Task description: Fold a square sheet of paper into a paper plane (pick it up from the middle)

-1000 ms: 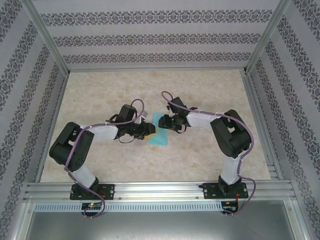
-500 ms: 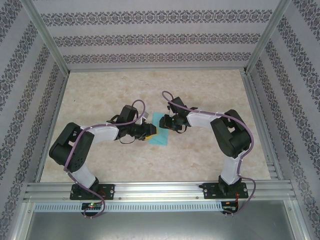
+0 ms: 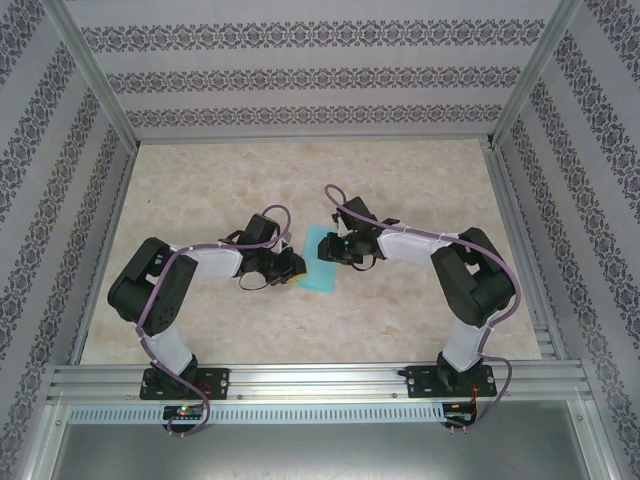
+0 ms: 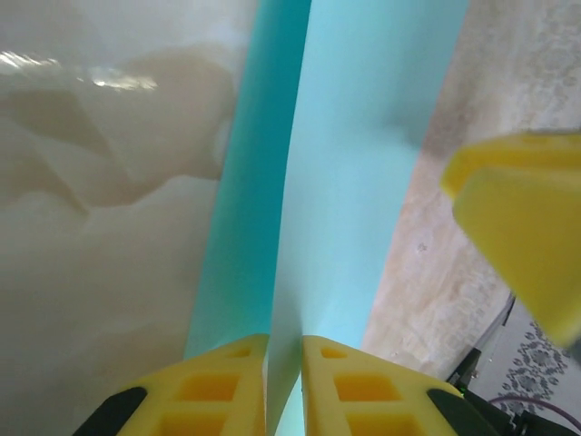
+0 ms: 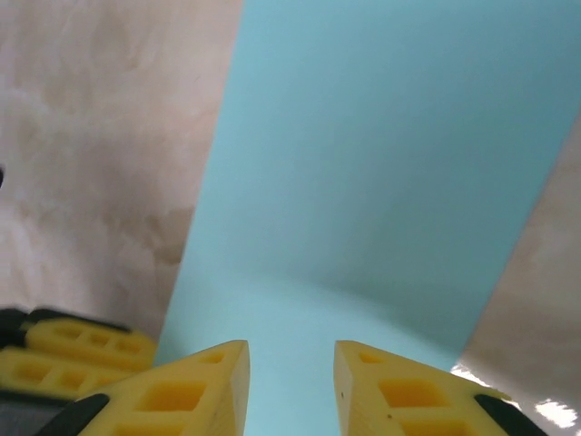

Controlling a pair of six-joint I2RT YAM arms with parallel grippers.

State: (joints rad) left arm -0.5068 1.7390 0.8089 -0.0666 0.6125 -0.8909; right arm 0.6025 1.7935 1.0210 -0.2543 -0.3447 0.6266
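Left end effector (image 4: 284, 343): yellow fingers (image 4: 218, 386) drawn almost together, still slightly open around a raised ridge of the turquoise sheet of paper (image 4: 349, 173). A thin edge of paper stands in the slit between them. From the fingers the sheet runs away in two bands, darker on the left and paler on the right, meeting along a straight lengthwise line.

Right end effector (image 5: 291, 350): fingers (image 5: 177, 395) parted with a plain gap between them, closing. Pale paper shows in the gap and swells up toward the tips. Cannot tell whether the pads touch it. Beyond the tips the sheet lies broad and smooth.

Each wrist camera catches the other arm's yellow fingers. The right one's sit at the right edge of the left wrist view. The left one's sit low on the left of the right wrist view.

From above, the two end effectors face each other across the sheet, the left one at its left edge, the right one over its far right part. The sheet sits mid-counter (image 3: 420, 180), looking longer than wide, its long side running far to near at a slight tilt.

Both arms bend inward from bases at the near edge. The counter is beige and marbled. An aluminium rail (image 3: 320, 378) runs along the near side, and patterned walls (image 3: 300, 70) stand left, right and far.
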